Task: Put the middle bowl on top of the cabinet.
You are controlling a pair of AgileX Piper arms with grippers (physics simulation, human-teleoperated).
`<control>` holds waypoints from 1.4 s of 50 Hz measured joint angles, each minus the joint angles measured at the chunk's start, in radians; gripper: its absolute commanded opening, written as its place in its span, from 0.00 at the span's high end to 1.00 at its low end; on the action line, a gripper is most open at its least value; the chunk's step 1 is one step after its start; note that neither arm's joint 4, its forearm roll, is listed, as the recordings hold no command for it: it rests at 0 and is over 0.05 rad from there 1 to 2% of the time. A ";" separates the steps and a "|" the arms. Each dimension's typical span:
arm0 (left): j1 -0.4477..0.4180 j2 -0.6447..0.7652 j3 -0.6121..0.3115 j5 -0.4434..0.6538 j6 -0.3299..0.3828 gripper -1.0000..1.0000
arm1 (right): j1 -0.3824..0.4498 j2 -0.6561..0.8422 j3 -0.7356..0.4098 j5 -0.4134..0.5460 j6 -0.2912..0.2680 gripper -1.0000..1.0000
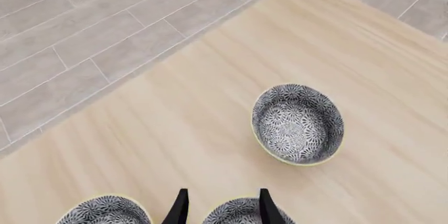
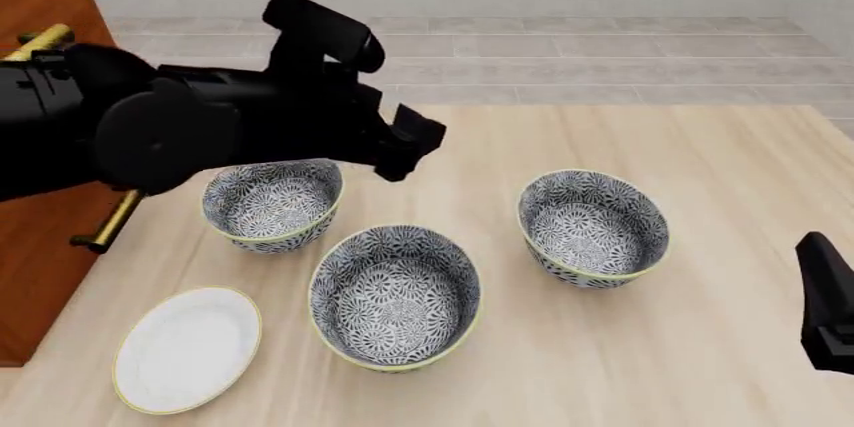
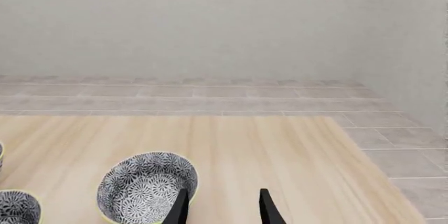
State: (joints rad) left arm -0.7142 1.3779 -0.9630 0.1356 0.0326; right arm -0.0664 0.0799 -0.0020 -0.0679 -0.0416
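- Front view: three patterned bowls stand on the table (image 2: 721,157). The middle bowl (image 2: 395,297) sits nearest the camera, between the left bowl (image 2: 271,204) and the right bowl (image 2: 594,226), touching neither. A white plate (image 2: 187,349) lies just beside the middle bowl, on its left. The cabinet (image 2: 40,7) rises at the table's left edge. The left arm (image 2: 174,127) reaches over the left bowl; its gripper (image 2: 414,142) hangs above the table beyond the middle bowl, finger gap not readable here. Only a dark part of the right arm (image 2: 827,302) shows at the right edge.
- Left wrist view: the left gripper (image 1: 220,205) shows two fingers parted, nothing between them; a bowl rim (image 1: 242,211), probably the middle bowl, lies beneath them. Another bowl (image 1: 299,124) stands well apart.
- Right wrist view: the right gripper (image 3: 222,207) is likewise parted and empty, beside a bowl (image 3: 147,187).
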 measured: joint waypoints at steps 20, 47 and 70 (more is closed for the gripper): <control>-0.033 0.130 -0.109 0.021 -0.010 0.00 | -0.007 0.019 0.001 -0.017 0.003 0.00; -0.081 0.245 -0.219 0.045 -0.057 0.00 | -0.012 0.041 0.002 -0.035 0.005 0.00; -0.109 0.330 -0.280 0.037 -0.141 0.00 | -0.018 0.070 0.002 -0.059 0.008 0.00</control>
State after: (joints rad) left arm -0.8230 1.7075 -1.2432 0.1730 -0.1088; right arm -0.0843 0.1504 -0.0003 -0.1271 -0.0335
